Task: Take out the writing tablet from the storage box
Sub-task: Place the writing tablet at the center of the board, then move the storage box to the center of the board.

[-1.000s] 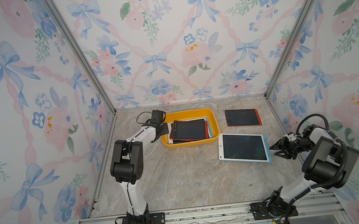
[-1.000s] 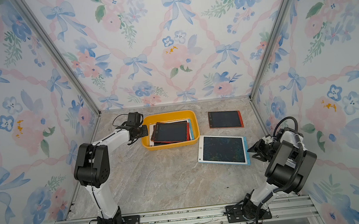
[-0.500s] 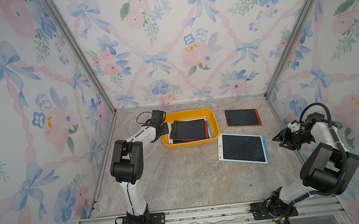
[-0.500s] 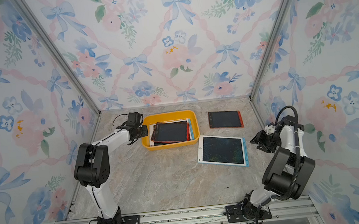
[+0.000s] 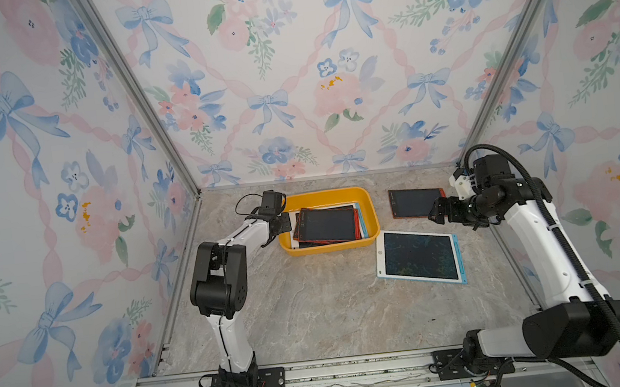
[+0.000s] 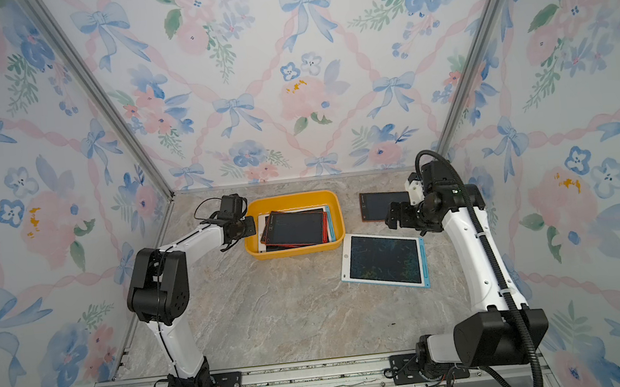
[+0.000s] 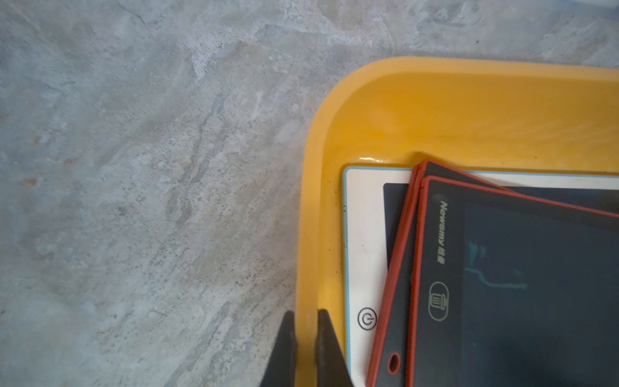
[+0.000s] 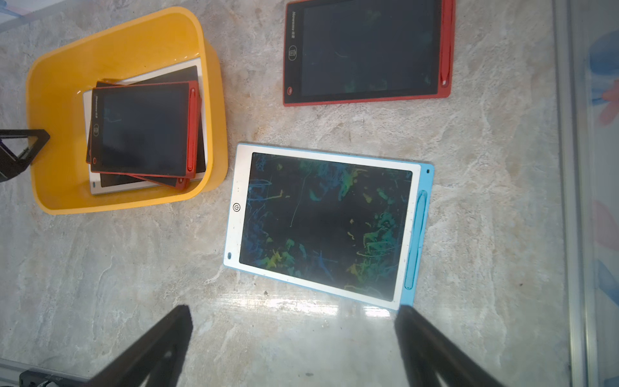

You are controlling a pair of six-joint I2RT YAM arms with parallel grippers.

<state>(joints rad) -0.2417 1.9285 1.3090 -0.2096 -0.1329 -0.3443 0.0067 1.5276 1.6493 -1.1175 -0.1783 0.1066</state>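
Left gripper (image 7: 305, 313) clamps storage box (image 7: 469, 67) rim; right gripper (image 8: 294, 310), jaws apart, empty, should next reach top red tablet (image 8: 144, 129).

The storage box (image 5: 322, 198), a shallow yellow-orange tub with rounded corners, stands upright at the far middle-left of the table (image 5: 313, 312). It holds a flat stack: a red-framed writing tablet (image 5: 325, 225) on top, a second red tablet (image 7: 402, 284) skewed beneath it, and a white tablet (image 7: 365, 254) at the bottom. To its right a loose red tablet (image 5: 413, 202) lies flat at the far side, and a larger white-and-blue tablet (image 5: 419, 256), screen scribbled green and blue, lies nearer, just beside the box's near right corner.
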